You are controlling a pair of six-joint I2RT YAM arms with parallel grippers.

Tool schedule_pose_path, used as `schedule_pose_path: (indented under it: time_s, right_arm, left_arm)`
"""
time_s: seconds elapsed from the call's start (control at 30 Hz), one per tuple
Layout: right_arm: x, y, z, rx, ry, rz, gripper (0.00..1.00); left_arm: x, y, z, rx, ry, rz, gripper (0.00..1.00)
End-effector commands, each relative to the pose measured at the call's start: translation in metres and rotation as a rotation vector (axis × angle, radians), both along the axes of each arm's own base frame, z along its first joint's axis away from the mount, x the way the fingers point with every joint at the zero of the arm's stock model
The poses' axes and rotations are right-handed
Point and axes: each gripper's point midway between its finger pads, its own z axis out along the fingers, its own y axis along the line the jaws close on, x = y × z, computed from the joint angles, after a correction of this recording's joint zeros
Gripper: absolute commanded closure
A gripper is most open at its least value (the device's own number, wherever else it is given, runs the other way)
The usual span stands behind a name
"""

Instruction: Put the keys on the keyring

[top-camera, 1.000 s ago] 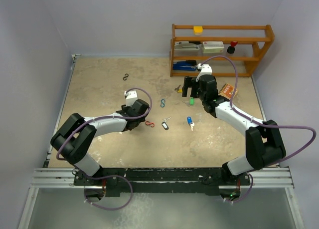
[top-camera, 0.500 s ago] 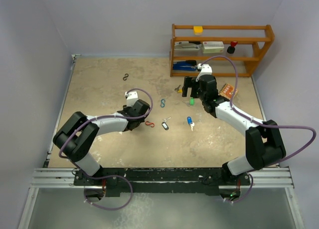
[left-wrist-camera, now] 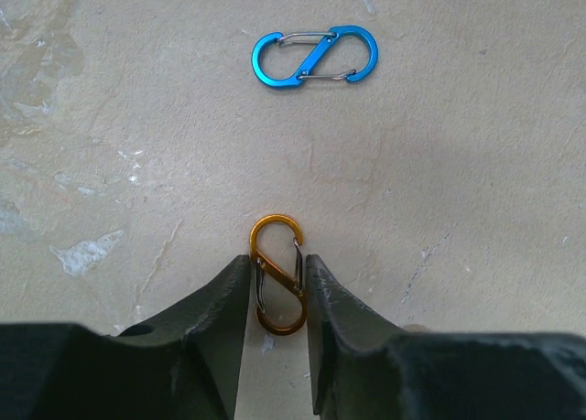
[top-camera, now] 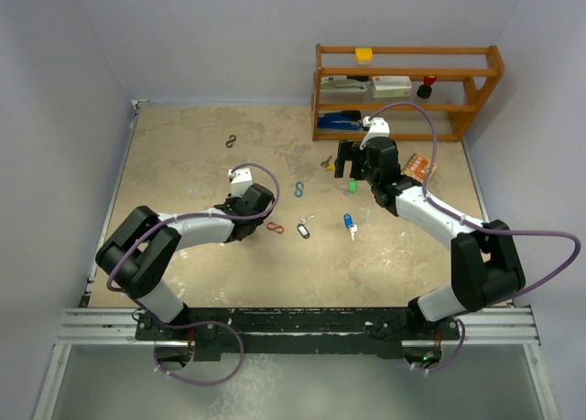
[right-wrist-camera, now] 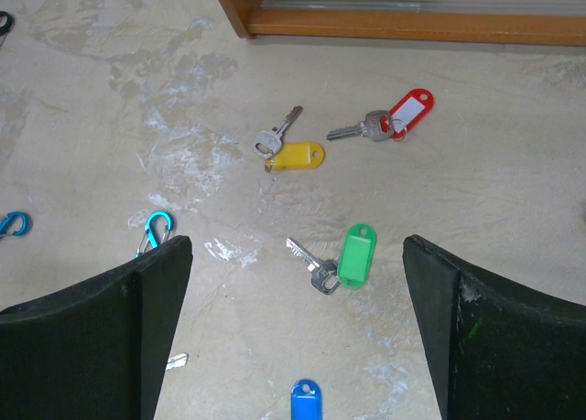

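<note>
My left gripper (left-wrist-camera: 277, 264) is low on the table, its fingers pressed against both sides of an orange S-shaped clip (left-wrist-camera: 278, 296) that lies flat. In the top view this clip (top-camera: 275, 227) is hidden under the left gripper (top-camera: 262, 220); the red one just to the right is another clip. My right gripper (right-wrist-camera: 295, 255) is wide open and empty above the keys. The green-tag key (right-wrist-camera: 343, 258) lies between its fingers. The yellow-tag key (right-wrist-camera: 291, 152) and red-tag key (right-wrist-camera: 389, 121) lie beyond. The blue tag (right-wrist-camera: 306, 400) is at the bottom edge. A black-tag key (top-camera: 304, 227) lies right of the orange clip.
A blue S-clip (left-wrist-camera: 314, 58) lies ahead of the left gripper and is hidden under it in the top view (top-camera: 298, 190). A black clip (top-camera: 232, 142) lies far left. A wooden shelf (top-camera: 403, 91) stands at the back right, close behind the right gripper. A small orange item (top-camera: 418, 166) lies by it.
The left arm has shifted very slightly around the orange clip. The clip, the keys and the right arm have not moved.
</note>
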Motion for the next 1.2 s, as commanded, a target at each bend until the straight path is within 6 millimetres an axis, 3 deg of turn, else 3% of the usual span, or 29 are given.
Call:
schedule_pose_path:
  time_s: [0.0, 0.2, 0.5, 0.67, 0.83, 0.93, 1.07, 1.17]
  right_arm:
    - [0.002, -0.001, 0.019, 0.015, -0.041, -0.01, 0.0]
    - [0.003, -0.001, 0.018, 0.014, -0.039, -0.012, 0.0]
    - [0.004, -0.002, 0.016, 0.005, -0.035, -0.015, 0.0]
    - [0.007, -0.01, 0.007, -0.04, 0.007, -0.052, 0.0]
    - [0.009, -0.005, -0.02, -0.101, 0.131, -0.019, 0.01]
    - [0.007, -0.002, -0.036, -0.111, 0.199, 0.0, 0.03]
    - [0.004, -0.007, -0.048, -0.12, 0.229, -0.013, 0.06]
    - [0.004, -0.009, -0.06, -0.127, 0.272, -0.014, 0.17]
  left_arm:
    - [-0.009, -0.003, -0.004, -0.029, 0.025, -0.011, 0.78]
    - [-0.006, -0.004, 0.003, -0.028, 0.009, -0.018, 1.0]
    - [0.009, -0.008, 0.037, -0.026, -0.068, -0.033, 1.0]
    - [0.027, -0.011, 0.078, -0.008, -0.154, -0.049, 1.0]
    - [0.057, -0.034, 0.125, -0.061, -0.248, -0.101, 1.0]
    - [0.074, -0.048, 0.141, -0.145, -0.288, -0.151, 1.0]
    - [0.088, -0.063, 0.147, -0.179, -0.294, -0.207, 1.0]
    - [0.091, -0.074, 0.142, -0.194, -0.274, -0.25, 1.0]
